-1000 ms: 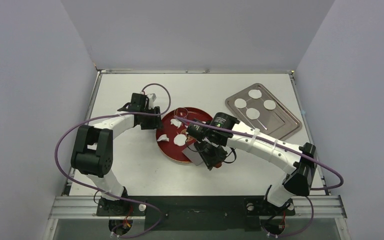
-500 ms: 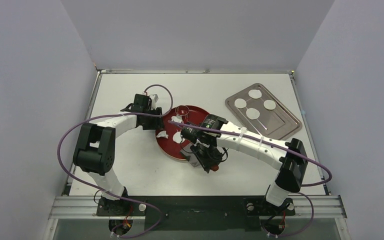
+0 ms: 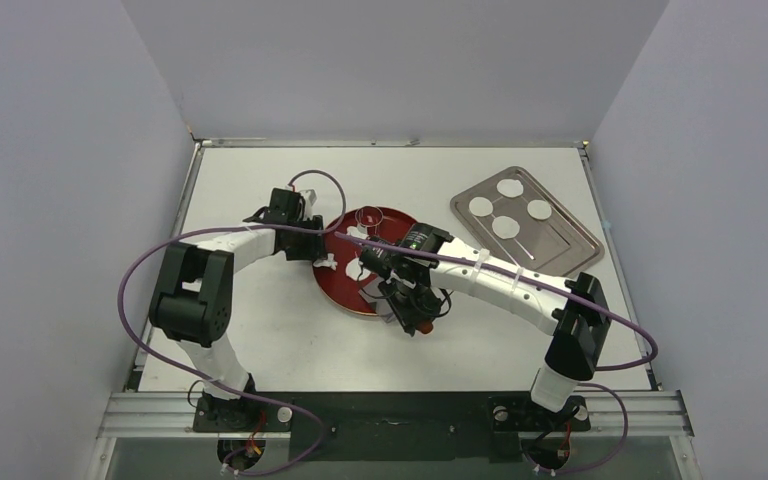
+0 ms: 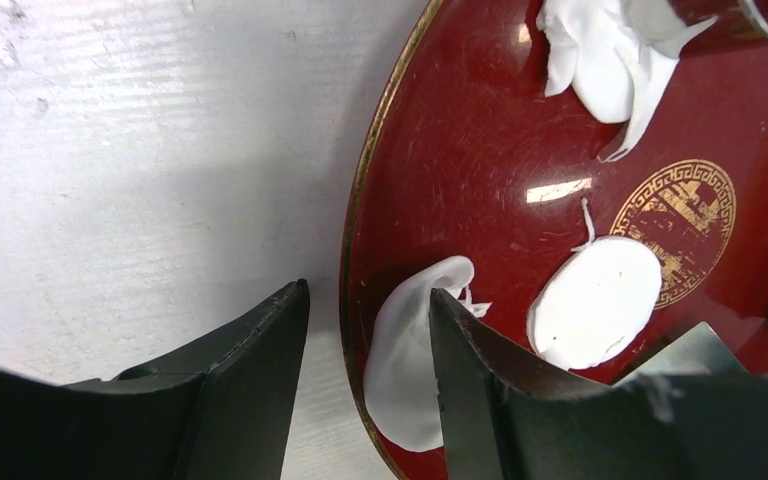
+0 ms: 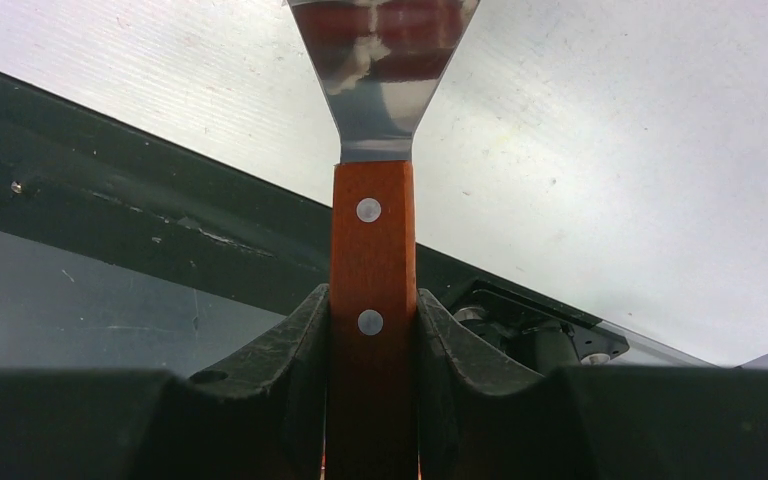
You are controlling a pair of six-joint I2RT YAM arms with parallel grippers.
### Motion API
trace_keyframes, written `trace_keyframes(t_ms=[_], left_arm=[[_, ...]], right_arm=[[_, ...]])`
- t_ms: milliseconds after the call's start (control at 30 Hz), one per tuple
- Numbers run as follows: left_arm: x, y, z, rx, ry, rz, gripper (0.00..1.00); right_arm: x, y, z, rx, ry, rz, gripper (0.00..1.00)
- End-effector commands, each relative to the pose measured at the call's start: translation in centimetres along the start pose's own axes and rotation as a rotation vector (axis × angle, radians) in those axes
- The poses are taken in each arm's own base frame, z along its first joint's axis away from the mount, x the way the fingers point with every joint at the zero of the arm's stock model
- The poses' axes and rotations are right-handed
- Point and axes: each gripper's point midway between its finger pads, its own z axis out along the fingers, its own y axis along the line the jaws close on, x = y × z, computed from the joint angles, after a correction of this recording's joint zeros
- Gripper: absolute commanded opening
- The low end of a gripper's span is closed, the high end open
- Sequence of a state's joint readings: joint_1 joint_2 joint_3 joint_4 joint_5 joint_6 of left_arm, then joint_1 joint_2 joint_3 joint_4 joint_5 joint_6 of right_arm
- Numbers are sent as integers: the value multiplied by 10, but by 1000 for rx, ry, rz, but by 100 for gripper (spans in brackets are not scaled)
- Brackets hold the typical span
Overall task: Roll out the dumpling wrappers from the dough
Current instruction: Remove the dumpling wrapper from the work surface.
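Observation:
A red plate [image 3: 345, 290] with a gold rim [image 4: 355, 230] holds ragged white dough scraps [image 4: 605, 60] and one round wrapper [image 4: 595, 300]. My left gripper [image 4: 365, 295] is open and straddles the plate's left rim. One finger is over the table and the other is over a dough scrap [image 4: 410, 360]; in the top view it [image 3: 310, 245] sits at the plate's left edge. My right gripper [image 5: 372, 300] is shut on a spatula's wooden handle [image 5: 372, 230]. The metal blade [image 4: 690, 350] lies by the wrapper on the plate. Several wrappers [image 3: 505, 227] lie on a metal tray [image 3: 560, 250].
A clear ring cutter [image 3: 366, 217] stands on the far part of the plate. The right arm [image 3: 500, 285] stretches across the table from the right, over the plate's near side. Grey walls enclose the table on three sides.
My right arm has moved slightly left, with the spatula's blade still over the plate. My left gripper is still at the plate's left rim.

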State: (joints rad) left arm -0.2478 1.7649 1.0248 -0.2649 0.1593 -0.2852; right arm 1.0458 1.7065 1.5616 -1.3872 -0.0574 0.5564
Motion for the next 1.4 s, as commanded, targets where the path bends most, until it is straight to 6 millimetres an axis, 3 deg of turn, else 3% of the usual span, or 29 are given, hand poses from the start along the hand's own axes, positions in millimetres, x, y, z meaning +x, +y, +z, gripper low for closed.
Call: trace_keyframes(t_ms=[0, 233, 433, 633, 733, 967, 1133, 1367], left_arm=[[-40, -2, -9, 9, -88, -16, 46], [-73, 1, -7, 10, -142, -17, 48], [-69, -3, 13, 13, -90, 15, 49], [-67, -1, 23, -11, -84, 39, 46], [-64, -2, 23, -17, -81, 64, 38], [-44, -4, 14, -16, -72, 49, 0], [-32, -9, -2, -9, -92, -8, 0], [-17, -9, -3, -9, -62, -73, 0]], right_arm=[[-13, -2, -14, -8, -83, 22, 0], [-15, -3, -15, -3, -101, 24, 0], [-22, 5, -18, -58, -127, 42, 0], [-24, 1, -22, -72, -146, 66, 0], [-26, 1, -22, -91, -155, 80, 0], [-21, 0, -17, -101, -158, 123, 0], [-25, 5, -12, -110, -170, 141, 0], [-18, 5, -6, -103, -153, 147, 0]])
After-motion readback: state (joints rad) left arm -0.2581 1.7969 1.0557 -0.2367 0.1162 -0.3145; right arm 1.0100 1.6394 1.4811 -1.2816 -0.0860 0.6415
